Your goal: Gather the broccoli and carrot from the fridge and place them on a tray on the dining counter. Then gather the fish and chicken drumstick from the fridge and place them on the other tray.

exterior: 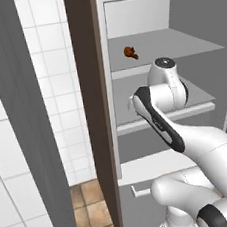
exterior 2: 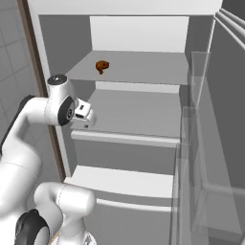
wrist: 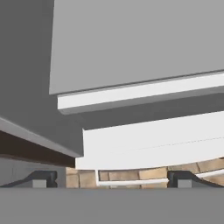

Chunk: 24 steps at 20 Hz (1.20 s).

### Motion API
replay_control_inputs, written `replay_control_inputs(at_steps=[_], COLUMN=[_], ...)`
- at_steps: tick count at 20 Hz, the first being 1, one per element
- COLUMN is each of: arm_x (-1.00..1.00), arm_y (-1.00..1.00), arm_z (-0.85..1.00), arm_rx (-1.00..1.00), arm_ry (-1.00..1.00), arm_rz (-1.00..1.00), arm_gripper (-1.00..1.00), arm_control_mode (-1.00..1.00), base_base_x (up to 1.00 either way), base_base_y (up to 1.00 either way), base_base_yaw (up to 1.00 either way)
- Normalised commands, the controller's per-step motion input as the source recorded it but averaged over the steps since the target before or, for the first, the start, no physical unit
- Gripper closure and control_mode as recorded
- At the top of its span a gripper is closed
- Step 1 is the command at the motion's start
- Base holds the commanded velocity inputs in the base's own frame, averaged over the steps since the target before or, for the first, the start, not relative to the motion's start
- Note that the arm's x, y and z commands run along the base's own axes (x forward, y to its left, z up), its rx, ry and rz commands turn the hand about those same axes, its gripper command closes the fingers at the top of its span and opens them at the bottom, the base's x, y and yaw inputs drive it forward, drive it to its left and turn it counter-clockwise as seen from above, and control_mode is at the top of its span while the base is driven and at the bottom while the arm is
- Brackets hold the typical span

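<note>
The end effector (wrist: 109, 179) is seen in the hand view with its two dark fingertips (wrist: 41, 178) spread wide at the lower edge; nothing is held between them. In the right base view the hand (exterior 2: 82, 115) is positioned just in front of the middle shelf (exterior 2: 139, 117), at the left edge of the fridge (exterior 2: 210, 119) opening. In the left base view the fingers are hidden behind the wrist (exterior: 166, 81) and forearm.

The chicken drumstick (exterior: 131, 53) lies on the upper shelf (exterior 2: 143, 67), toward the left side, at roughly 12 o'clock from the wrist and well apart from it. It is small in both base views; its shape is hard to make out beyond a brown lump.

The upper part of the fridge interior is in view at the top of both base views. The lower compartment is partly hidden by the arm in the left base view. The fridge door (exterior 2: 215, 158) stands open at 3 o'clock in the right base view, its transparent bins overlapping the shelf ends.

Open room is seen across the middle shelf to the right of the hand. In the hand view, a shelf's white front lip (wrist: 144, 94) runs across the frame, with a white drawer front (wrist: 153, 142) and tiled floor (wrist: 144, 174) beneath.
</note>
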Motion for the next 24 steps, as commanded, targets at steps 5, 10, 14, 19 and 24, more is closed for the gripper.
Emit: replay_control_inputs(at_steps=[5,10,14,19,24], arm_x=[-0.02,0.0,0.06,0.5,0.71], arm_y=[-0.32,-0.44,-0.39,-0.09,0.05], arm_z=[0.89,0.93,0.69,0.32,0.12], arm_rx=[-0.15,-0.1,-0.05,0.0,0.0], arm_ry=[-0.32,-0.23,-0.14,-0.07,-0.03], arm_rz=[0.01,0.0,0.01,0.04,0.03], arm_gripper=[-1.0,-1.0,-1.0,-1.0,-1.0], arm_control_mode=[-1.0,-1.0,-1.0,-1.0,-1.0], base_base_x=[0.0,0.0,0.0,0.0,0.0], base_base_y=[0.0,0.0,0.0,0.0,0.0], base_base_yaw=[0.0,0.0,0.0,0.0,0.0])
